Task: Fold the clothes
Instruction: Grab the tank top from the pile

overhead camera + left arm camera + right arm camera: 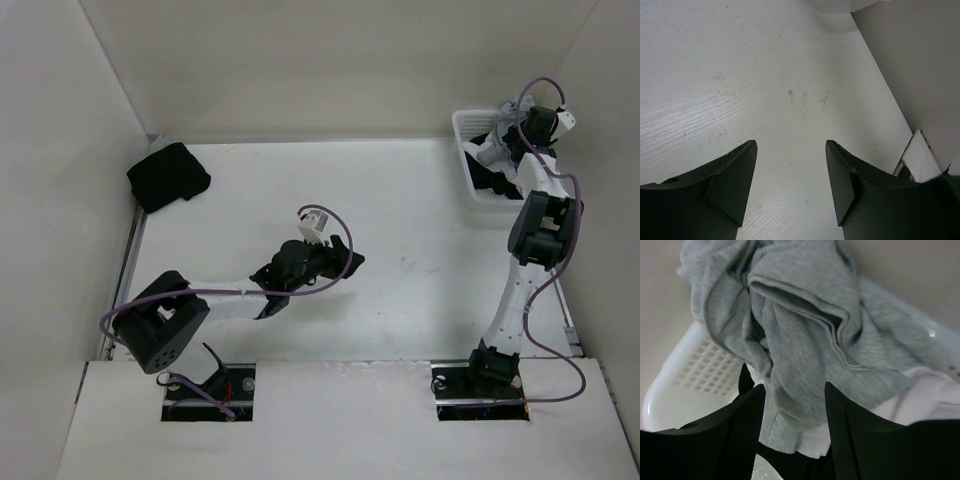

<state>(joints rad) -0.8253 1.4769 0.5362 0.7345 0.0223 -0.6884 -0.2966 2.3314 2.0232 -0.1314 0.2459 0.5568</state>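
Robot lab cell, white walls (300,70), white table (420,220), bolted arms (515,290)

The white table (400,200) is a flat, faintly worn top closed in by pale wall panels (300,70), and the stretch just under and ahead of the left gripper (352,262) shows a few small dark scuff marks (805,97). Well behind that gripper, toward the far left corner, a black folded bundle (168,176) lies directly on the top. A white plastic basket (464,150) with a lattice wall (497,160) stands on the table right beneath the right gripper, in the far right corner.
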